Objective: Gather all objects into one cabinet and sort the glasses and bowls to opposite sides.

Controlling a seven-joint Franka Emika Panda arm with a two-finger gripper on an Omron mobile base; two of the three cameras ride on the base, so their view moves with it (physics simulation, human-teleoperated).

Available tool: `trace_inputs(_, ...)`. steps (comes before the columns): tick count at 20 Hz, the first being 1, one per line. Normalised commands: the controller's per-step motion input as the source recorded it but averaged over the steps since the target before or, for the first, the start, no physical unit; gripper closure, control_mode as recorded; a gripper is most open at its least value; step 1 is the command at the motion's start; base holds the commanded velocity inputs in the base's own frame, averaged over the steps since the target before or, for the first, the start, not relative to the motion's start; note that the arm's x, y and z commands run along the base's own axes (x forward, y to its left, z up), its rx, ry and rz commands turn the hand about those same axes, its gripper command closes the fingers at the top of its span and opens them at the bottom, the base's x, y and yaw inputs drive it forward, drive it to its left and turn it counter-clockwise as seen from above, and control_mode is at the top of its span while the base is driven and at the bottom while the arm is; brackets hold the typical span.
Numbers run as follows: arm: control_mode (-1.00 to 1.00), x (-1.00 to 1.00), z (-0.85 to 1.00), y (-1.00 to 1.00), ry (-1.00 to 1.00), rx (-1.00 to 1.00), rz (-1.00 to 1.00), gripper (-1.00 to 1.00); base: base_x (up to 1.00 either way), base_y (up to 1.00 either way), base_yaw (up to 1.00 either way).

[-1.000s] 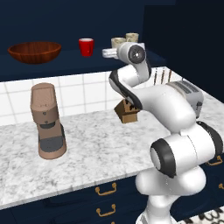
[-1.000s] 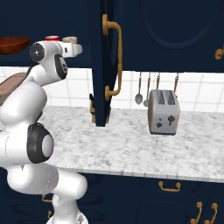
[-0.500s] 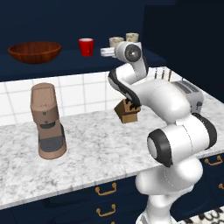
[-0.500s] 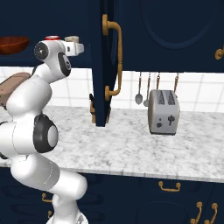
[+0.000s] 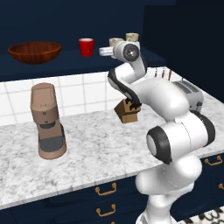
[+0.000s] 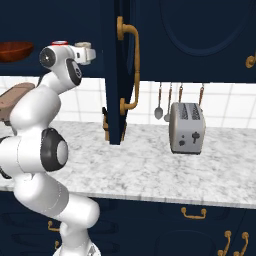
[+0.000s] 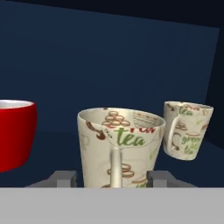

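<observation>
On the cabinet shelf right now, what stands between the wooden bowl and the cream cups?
The red cup stands between the wooden bowl and the cream cups in the left base view.

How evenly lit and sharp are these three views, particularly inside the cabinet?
Left base view: counter bright, cabinet shelf dim, yet the wooden bowl and red cup read clearly. Right base view: flat lighting, no glare, dark door. Hand view: near tumbler sharp, printed lettering legible, dark cabinet wall behind; no blur anywhere.
</observation>
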Motion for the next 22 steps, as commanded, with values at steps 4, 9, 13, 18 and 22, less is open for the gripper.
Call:
trace_inputs(4,-1.00,0.04,0.00,0.00,-0.06,0.00,0.00,-1.00,0.00,0.00,0.00)
trace_inputs(9,-1.00,-0.14,0.01,0.00,-0.11,0.00,0.00,-1.00,0.00,0.00,0.00)
trace_inputs(13,-1.00,-0.77,0.06,0.00,-0.22,0.00,0.00,-1.00,0.00,0.00,0.00)
trace_inputs(18,-1.00,-0.98,0.00,0.00,-0.25,0.00,0.00,-1.00,0.00,0.00,0.00)
trace_inputs(22,-1.00,-1.00,0.00,0.00,-0.26,0.00,0.00,-1.00,0.00,0.00,0.00)
